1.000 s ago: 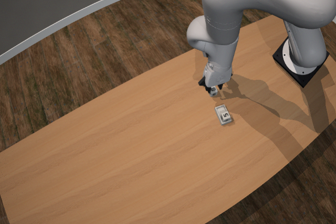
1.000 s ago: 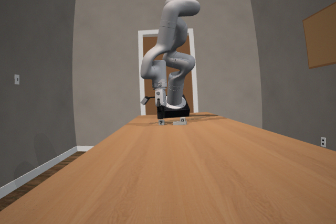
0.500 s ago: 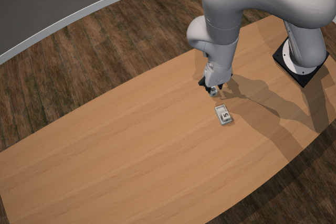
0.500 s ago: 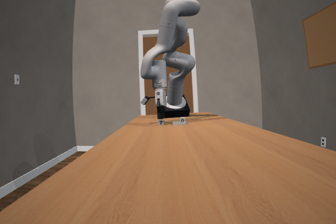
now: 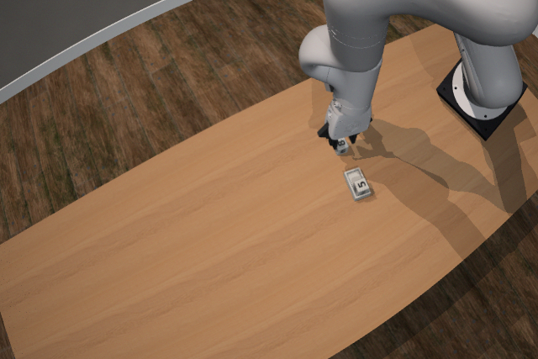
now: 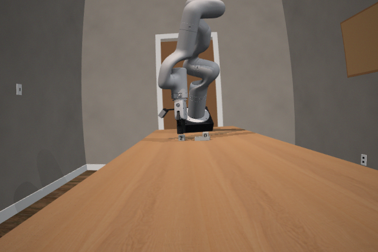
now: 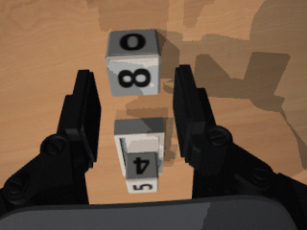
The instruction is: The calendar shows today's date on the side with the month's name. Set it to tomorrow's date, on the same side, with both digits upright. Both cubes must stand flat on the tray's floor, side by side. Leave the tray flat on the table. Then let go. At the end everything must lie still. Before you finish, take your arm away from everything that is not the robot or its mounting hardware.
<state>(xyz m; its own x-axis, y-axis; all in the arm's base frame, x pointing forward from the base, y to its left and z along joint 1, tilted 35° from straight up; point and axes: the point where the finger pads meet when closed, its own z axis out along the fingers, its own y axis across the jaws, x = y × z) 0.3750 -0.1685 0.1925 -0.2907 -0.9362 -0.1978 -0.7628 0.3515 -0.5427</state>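
A loose white cube (image 5: pixel 341 148) (image 6: pixel 181 137) (image 7: pixel 132 77) stands on the table beside the tray, with an 8 on top, a 0 on one side and a 2 toward the exterior camera. The white tray (image 5: pixel 350 187) (image 6: pixel 199 138) (image 7: pixel 139 126) lies flat. The other cube (image 5: pixel 361 186) (image 6: pixel 205 134) (image 7: pixel 142 173) sits in one end of it, with a 5 on top, a 4 on one side and a 0 toward the exterior camera. My gripper (image 5: pixel 344 141) (image 6: pixel 181 132) (image 7: pixel 135 86) is open and empty, just above the loose cube. No month's name is readable.
The tray's other half, nearer the loose cube, holds no cube. The arm's base (image 5: pixel 482 98) (image 6: pixel 195 126) stands at the table's far end from the exterior view. Arm shadows fall beside the cube and tray.
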